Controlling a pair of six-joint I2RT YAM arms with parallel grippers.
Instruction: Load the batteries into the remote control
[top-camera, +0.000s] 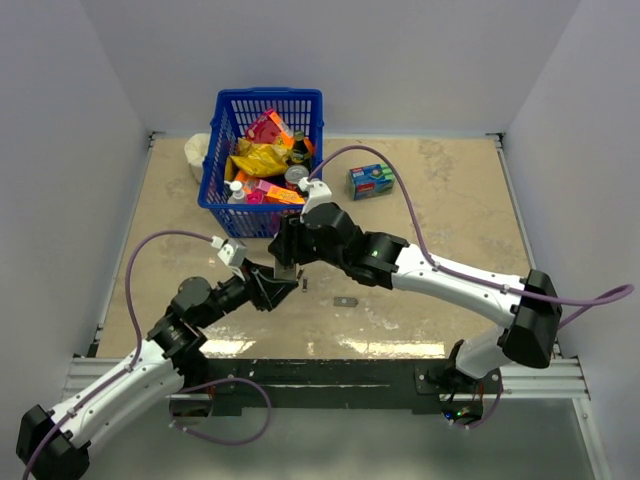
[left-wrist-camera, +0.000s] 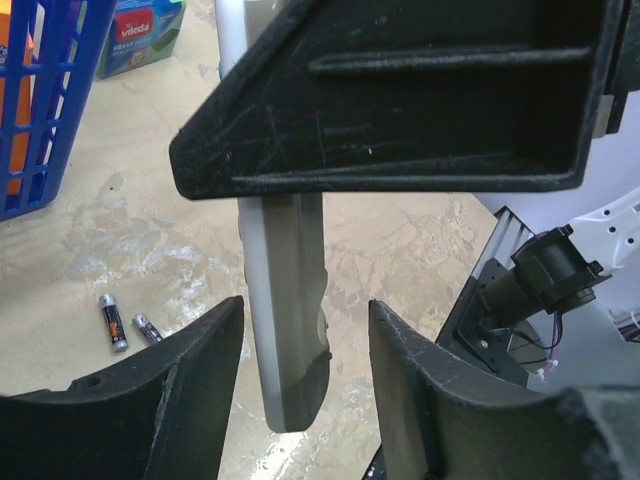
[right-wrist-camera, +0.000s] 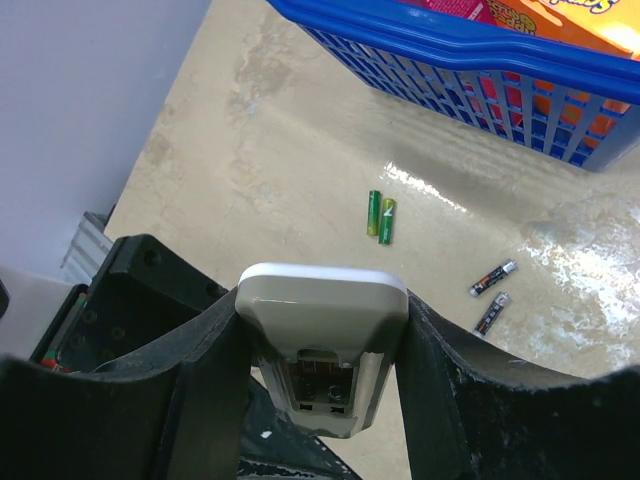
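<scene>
Right wrist: right fingers (right-wrist-camera: 190, 370) clamp remote control (right-wrist-camera: 322, 305); left wrist: left fingers (left-wrist-camera: 180, 400) apart around it.

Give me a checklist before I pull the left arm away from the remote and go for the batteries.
1. Right pincer grips the remote control on both sides: ok.
2. Left pincer open, gap beside the remote control: ok.
3. Battery compartment uncovered and empty: ok.
4. Both batteries lie free on the table, apart from the green pair: ok.
5. Polarity marks in the compartment: cannot tell.
</scene>
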